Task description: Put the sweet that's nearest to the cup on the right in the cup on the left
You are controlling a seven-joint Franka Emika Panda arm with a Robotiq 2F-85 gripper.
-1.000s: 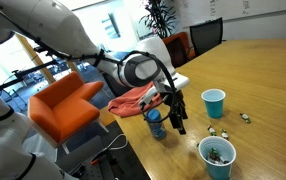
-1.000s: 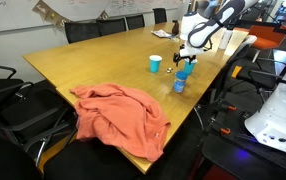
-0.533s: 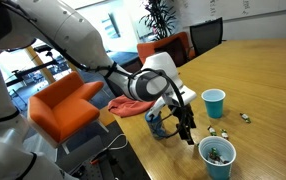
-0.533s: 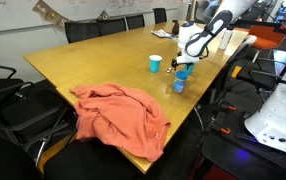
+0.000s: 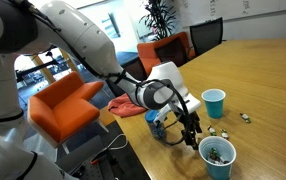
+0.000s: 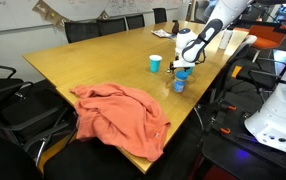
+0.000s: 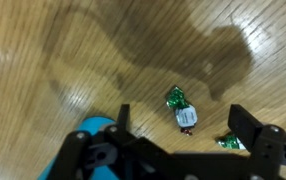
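My gripper is open and empty, hovering over the wooden table. A green-and-white wrapped sweet lies on the wood between the two fingers. A second green sweet lies by one finger. In an exterior view the gripper is low over the table between a blue cup and a blue cup holding sweets, with small sweets beside it. Another sweet lies farther off. In the other view the gripper is beside a blue cup.
A blue bottle stands close to the arm, also seen in an exterior view. An orange cloth lies near the table edge. Orange chairs and black chairs surround the table.
The gripper has moved down and toward the sweets between the two cups, ending closer to the table surface.
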